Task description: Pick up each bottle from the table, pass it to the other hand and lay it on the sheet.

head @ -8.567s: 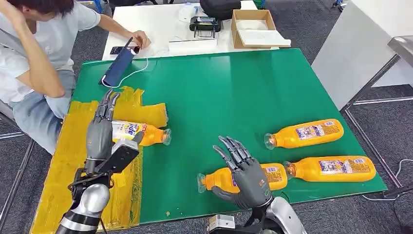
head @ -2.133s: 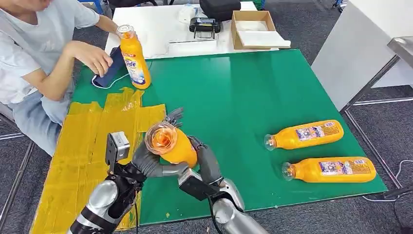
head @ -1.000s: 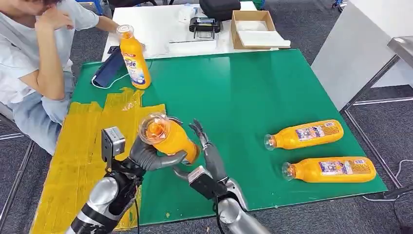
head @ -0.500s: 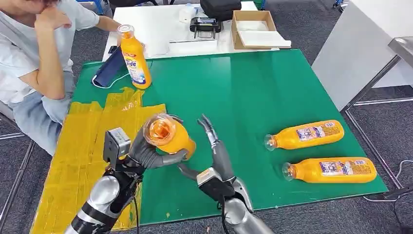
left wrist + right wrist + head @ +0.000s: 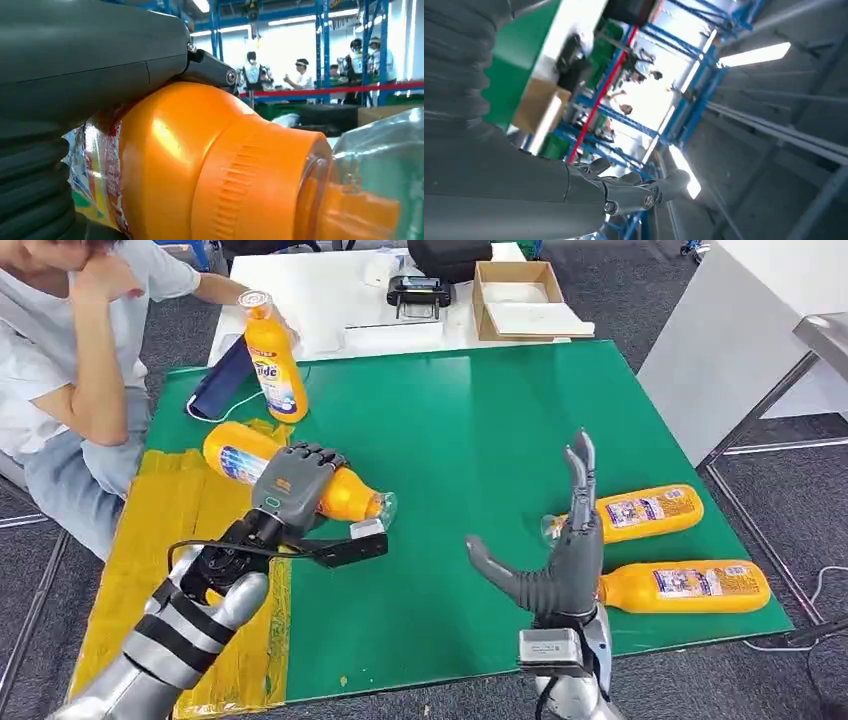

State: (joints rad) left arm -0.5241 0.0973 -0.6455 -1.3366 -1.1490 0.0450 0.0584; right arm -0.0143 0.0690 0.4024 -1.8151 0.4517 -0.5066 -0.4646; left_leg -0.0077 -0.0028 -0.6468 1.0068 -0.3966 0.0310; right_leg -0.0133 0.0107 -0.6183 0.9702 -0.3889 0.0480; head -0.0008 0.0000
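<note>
While the left hand (image 5: 290, 483) grips an orange bottle (image 5: 290, 477) around its middle, that bottle is tilted over the edge where the yellow sheet (image 5: 170, 540) meets the green mat (image 5: 450, 440), its base toward ten o'clock over the sheet and its clear cap toward four o'clock over the mat. It is held clear of the surface. From the left wrist camera the bottle's neck and orange collar sit right under the dark fingers (image 5: 90, 55). At about five o'clock on the mat, the right hand (image 5: 565, 540) stands upright with fingers spread and thumb stuck out, holding nothing. Two more bottles lie on their sides at three to four o'clock: one (image 5: 630, 513) just behind that hand, another (image 5: 685, 585) nearer the mat's edge. A fourth bottle (image 5: 268, 360) stands upright at eleven o'clock, beside a seated person (image 5: 70, 350).
</note>
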